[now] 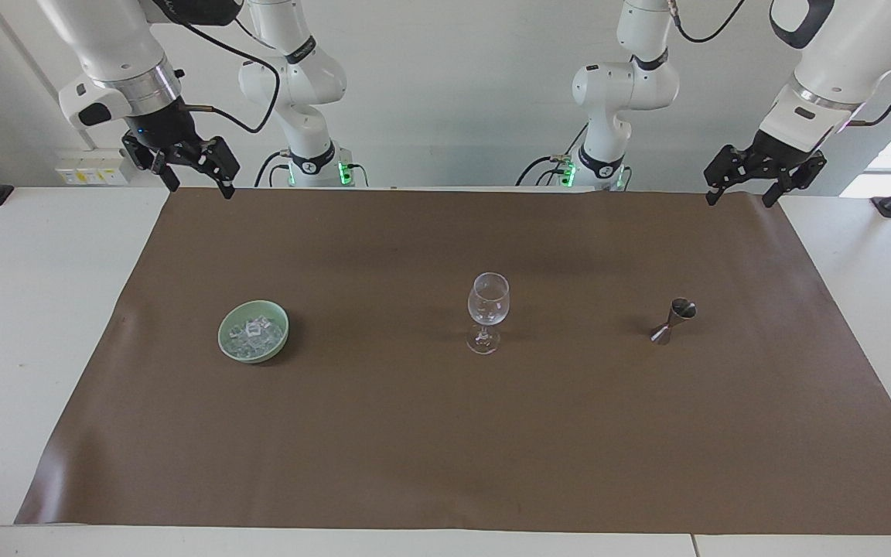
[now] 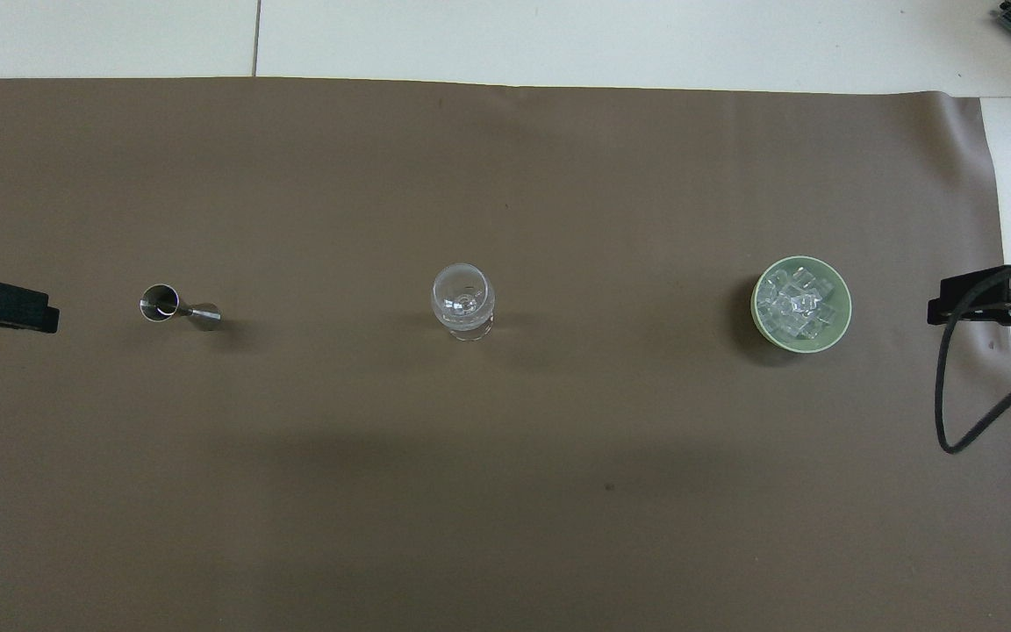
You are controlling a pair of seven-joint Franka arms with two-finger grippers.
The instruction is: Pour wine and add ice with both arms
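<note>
Hanging above the robots' edge of the brown mat [image 1: 445, 433], both grippers are empty with fingers spread apart.

The right gripper [image 1: 195, 182] hovers over the mat's corner at the right arm's end of the table; down from it, farther out on the mat, sits the pale green bowl [image 1: 227, 323] holding the ice [image 1: 254, 333], a loose heap of small clear cubes with no single long axis or heading. The left gripper [image 1: 738, 198] hovers over the mat's corner at the left arm's end, and the metal jigger [image 1: 674, 320] stands upright on the mat below it, axis vertical, mouth up. The empty wine glass [image 1: 487, 311] stands upright between bowl and jigger, well apart from both grippers, about midway between them.
</note>
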